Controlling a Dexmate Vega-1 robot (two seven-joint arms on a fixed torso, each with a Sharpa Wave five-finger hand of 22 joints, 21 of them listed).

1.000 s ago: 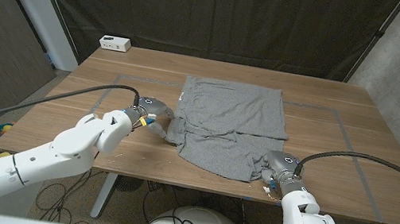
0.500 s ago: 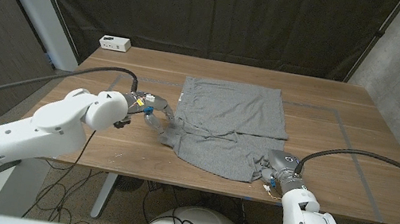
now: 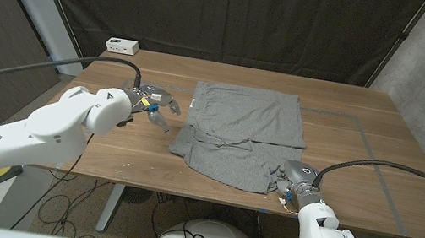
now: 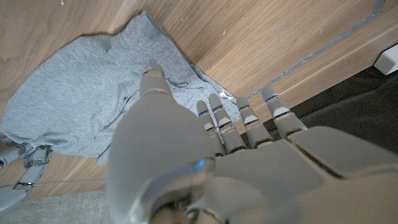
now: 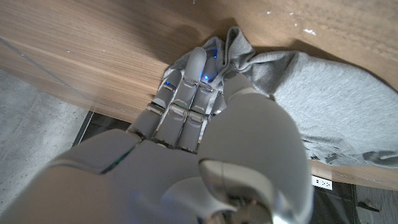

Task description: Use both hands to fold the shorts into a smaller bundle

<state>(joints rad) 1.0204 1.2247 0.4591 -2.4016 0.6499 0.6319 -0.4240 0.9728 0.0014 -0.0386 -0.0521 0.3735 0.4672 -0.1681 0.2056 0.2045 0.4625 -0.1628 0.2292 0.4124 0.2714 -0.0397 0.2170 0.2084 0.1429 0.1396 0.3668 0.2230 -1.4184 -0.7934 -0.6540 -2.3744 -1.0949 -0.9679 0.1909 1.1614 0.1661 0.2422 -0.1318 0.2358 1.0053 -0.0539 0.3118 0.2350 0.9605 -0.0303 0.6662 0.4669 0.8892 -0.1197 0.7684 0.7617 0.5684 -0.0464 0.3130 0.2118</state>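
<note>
- Wooden table (image 3: 341, 169) in front of a dark curtain carries all task items.
- Near edge, right: right hand (image 3: 292, 183) grips the near right corner of the grey shorts (image 3: 240, 132), fingers closed on bunched fabric (image 5: 233, 46).
- Centre: the shorts lie mostly spread; the near portion is rumpled and partly doubled over, with no clean fold visible.
- Left of the shorts: left hand (image 3: 155, 106) hovers beside the left hem, fingers apart, holding nothing.
- Far left corner: a small white box (image 3: 122, 46) stands well apart.
- Progress, as judged: early. One corner is secured; left to do: left-side grasp, fold, bundling.
</note>
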